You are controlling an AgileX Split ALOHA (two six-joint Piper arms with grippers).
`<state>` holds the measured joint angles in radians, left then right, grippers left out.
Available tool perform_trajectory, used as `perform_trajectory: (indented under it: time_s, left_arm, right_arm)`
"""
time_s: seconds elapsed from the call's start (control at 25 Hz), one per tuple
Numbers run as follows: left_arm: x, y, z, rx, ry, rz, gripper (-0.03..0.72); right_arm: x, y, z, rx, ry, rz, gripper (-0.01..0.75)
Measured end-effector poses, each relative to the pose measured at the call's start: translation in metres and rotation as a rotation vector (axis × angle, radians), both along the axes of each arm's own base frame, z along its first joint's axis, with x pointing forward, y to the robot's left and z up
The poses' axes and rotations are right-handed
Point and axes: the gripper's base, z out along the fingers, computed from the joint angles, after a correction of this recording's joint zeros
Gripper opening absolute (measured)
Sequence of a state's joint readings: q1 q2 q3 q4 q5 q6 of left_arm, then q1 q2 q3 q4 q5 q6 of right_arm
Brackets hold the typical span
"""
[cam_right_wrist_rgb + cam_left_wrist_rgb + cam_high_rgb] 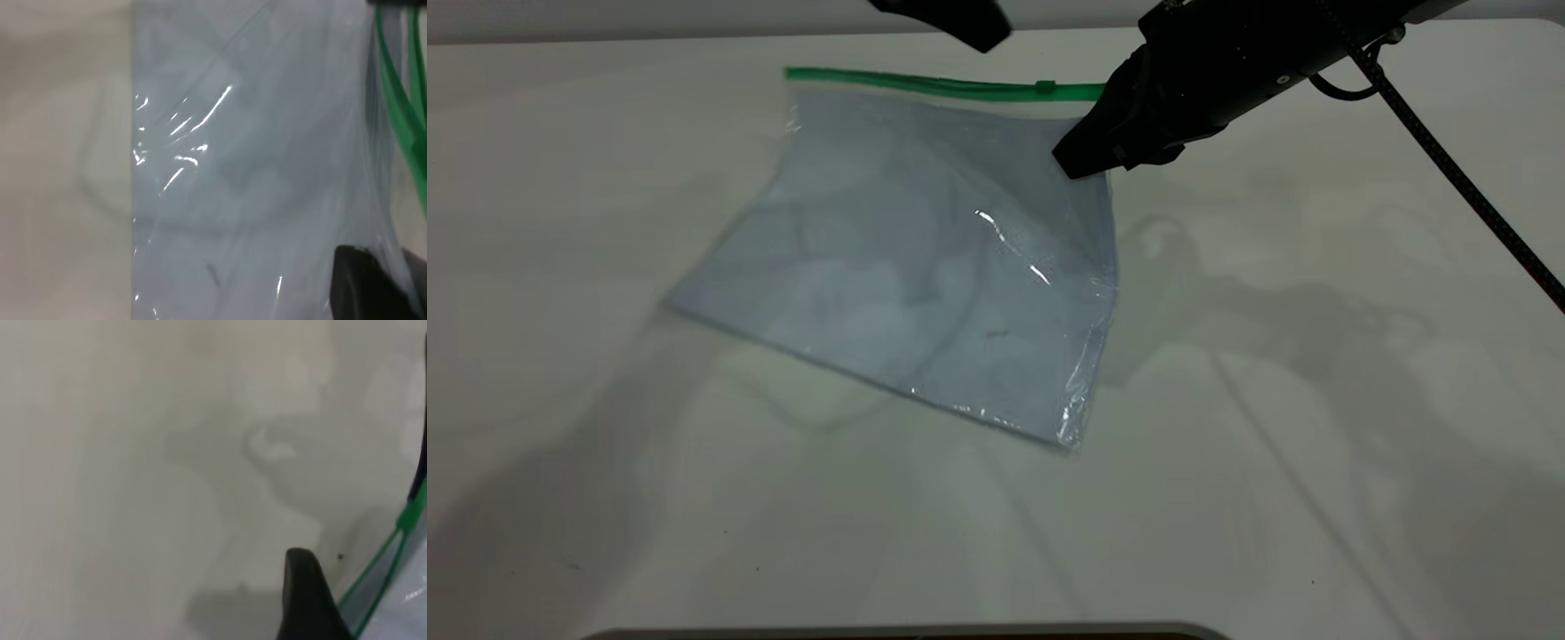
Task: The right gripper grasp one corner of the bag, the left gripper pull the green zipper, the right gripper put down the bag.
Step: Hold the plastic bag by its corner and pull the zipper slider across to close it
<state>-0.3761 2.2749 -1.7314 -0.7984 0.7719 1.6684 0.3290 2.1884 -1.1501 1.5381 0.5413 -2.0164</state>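
1. A large clear plastic bag with pale sheets inside occupies the middle of a white table, seen from the exterior camera. Its far edge is raised, and its near corners toward 6 and 9 o'clock rest on the surface.

2. The green zipper runs along the bag's far edge, at 12 o'clock from the bag's centre. A small green slider tab sits on the strip toward its right end.

3. The right gripper reaches in from 1 o'clock, black and bulky, with a braided cable trailing off toward 4 o'clock. Its fingertips meet the bag's far right corner, just below the zipper's end, and that corner is lifted off the table. The fingers appear closed on the plastic there.

4. In the right wrist view, crinkled plastic fills most of the picture, with green zipper strands beside one dark finger.

5. The left gripper hangs above the zipper at 12 o'clock, apart from the strip and left of the slider tab. Only its lower tip shows, so how far it is open cannot be told.

6. The left wrist view shows one dark finger over bare table, with the zipper just beside it.
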Motion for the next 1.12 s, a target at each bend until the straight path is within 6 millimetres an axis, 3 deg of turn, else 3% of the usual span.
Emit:
perform_trajectory:
  time_s: [0.48,1.12]
  left_arm:
    - [-0.01,-0.009,0.0,-0.004,0.044,-0.067,0.492]
    - [-0.013,-0.016,-0.017,-0.032,0.091,-0.081,0.41]
  right_arm:
    - [-0.002,0.002,0.001,0.026,0.015,0.02,0.035]
    - [-0.003,0.003,0.002,0.037,0.021,0.024,0.035]
